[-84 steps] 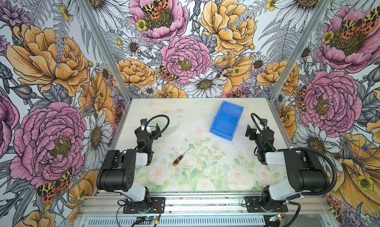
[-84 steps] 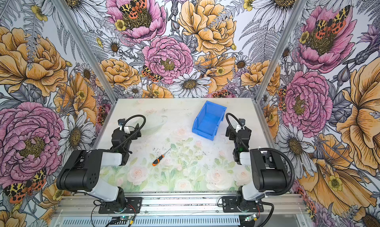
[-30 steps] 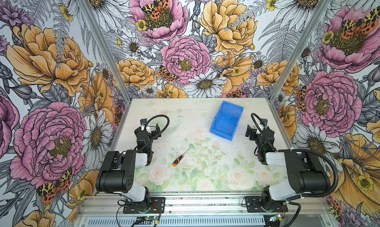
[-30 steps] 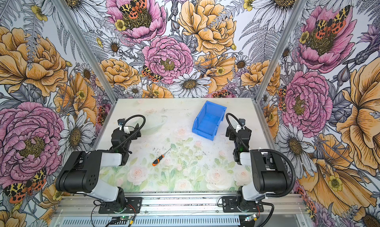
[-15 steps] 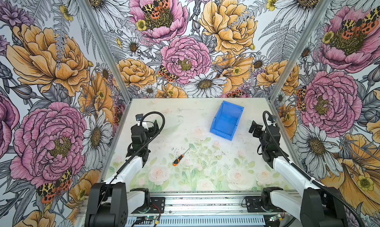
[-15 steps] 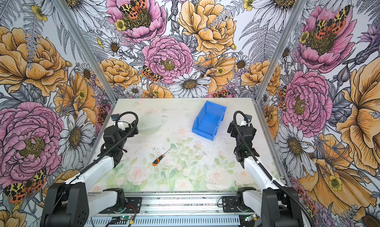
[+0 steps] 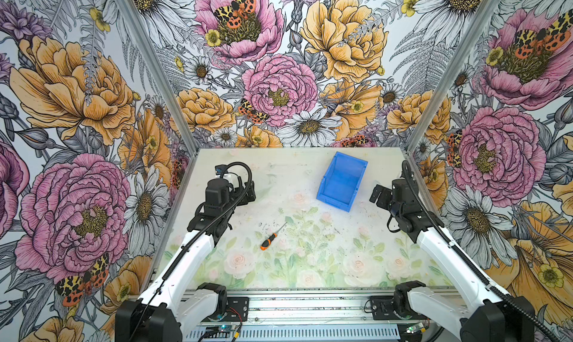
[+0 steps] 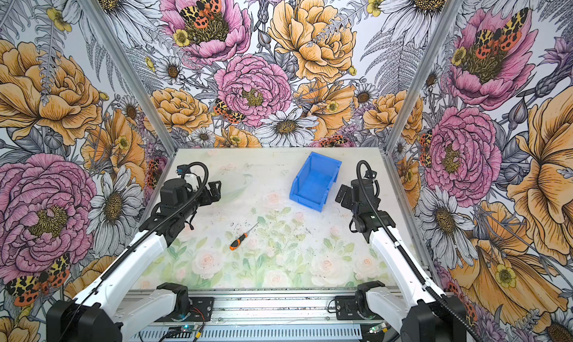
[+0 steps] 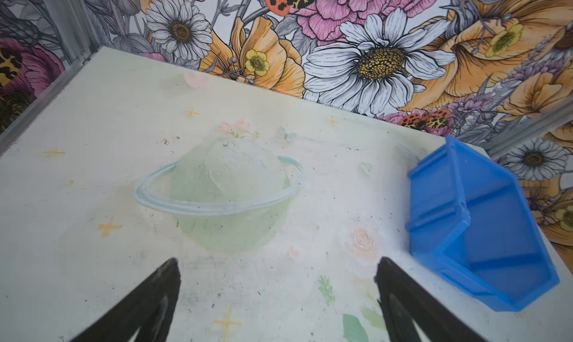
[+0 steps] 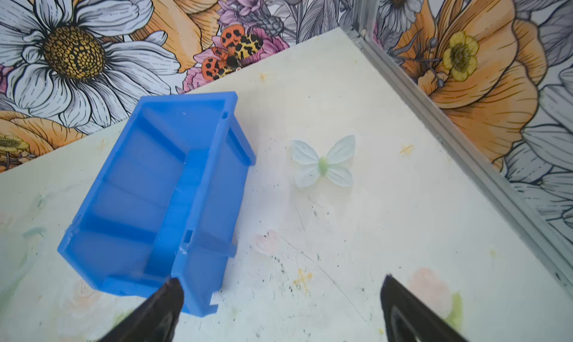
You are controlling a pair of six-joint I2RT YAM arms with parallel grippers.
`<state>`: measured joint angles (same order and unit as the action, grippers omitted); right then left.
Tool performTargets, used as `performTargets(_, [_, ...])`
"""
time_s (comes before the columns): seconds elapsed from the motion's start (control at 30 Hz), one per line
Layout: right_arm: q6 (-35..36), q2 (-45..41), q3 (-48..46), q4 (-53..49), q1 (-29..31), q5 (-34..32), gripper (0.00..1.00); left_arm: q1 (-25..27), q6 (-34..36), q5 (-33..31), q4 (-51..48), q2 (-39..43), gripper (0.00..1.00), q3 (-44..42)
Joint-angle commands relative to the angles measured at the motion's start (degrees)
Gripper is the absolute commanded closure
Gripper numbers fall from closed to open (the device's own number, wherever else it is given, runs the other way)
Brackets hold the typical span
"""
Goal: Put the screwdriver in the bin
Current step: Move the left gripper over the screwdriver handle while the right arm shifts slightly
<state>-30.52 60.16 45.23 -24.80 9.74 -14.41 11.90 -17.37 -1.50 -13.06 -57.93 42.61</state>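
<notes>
The screwdriver (image 7: 268, 241) (image 8: 238, 241), orange-and-black handle and thin silver shaft, lies flat on the table (image 7: 310, 263) near the middle, shaft pointing toward the back right. It shows in neither wrist view. The blue bin (image 7: 341, 182) (image 8: 314, 179) stands empty at the back right, its lower front facing the front edge. My left gripper (image 7: 249, 191) (image 9: 276, 263) hovers open over the back left, well behind the screwdriver, bin (image 9: 483, 232) off to its side. My right gripper (image 7: 376, 196) (image 10: 280, 281) is open just right of the bin (image 10: 155, 194), nothing between its fingers.
Flower-patterned walls with metal corner posts (image 7: 412, 139) close in the table on three sides. A metal rail (image 7: 310, 306) carrying both arm bases runs along the front edge. Planet and butterfly shapes on the table are only print.
Both arms have unfolded from their tucked pose at the front and reached up and toward the back. Screwdriver and bin have not moved. Both grippers stay open.
</notes>
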Motion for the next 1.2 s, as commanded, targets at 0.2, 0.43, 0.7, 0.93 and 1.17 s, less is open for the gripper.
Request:
performTargets(0.2, [0.6, 0.8, 3.8, -8.2, 4.3, 6.3, 0.00, 8.9, -8.8, 1.5, -11.5, 0.9, 0.01, 1.1])
performTargets(0.43, [1.0, 1.3, 3.0, -8.4, 6.5, 11.4, 0.00, 13.1, -12.2, 5.1, -18.5, -6.6, 0.01, 3.7])
performTargets(0.7, [2.0, 0.9, 2.8, -8.4, 10.7, 10.9, 0.01, 15.1, -9.1, 7.2, -23.2, -14.8, 0.01, 4.6])
performTargets(0.93, [4.1, 2.0, 4.0, -8.3, 12.5, 9.9, 0.01, 17.0, -6.2, 6.1, -24.2, -21.0, 0.01, 5.6])
performTargets(1.17, [3.7, 2.6, 4.3, -8.3, 12.8, 9.0, 0.00, 19.6, -5.5, 4.0, -24.2, -26.7, 0.01, 5.9])
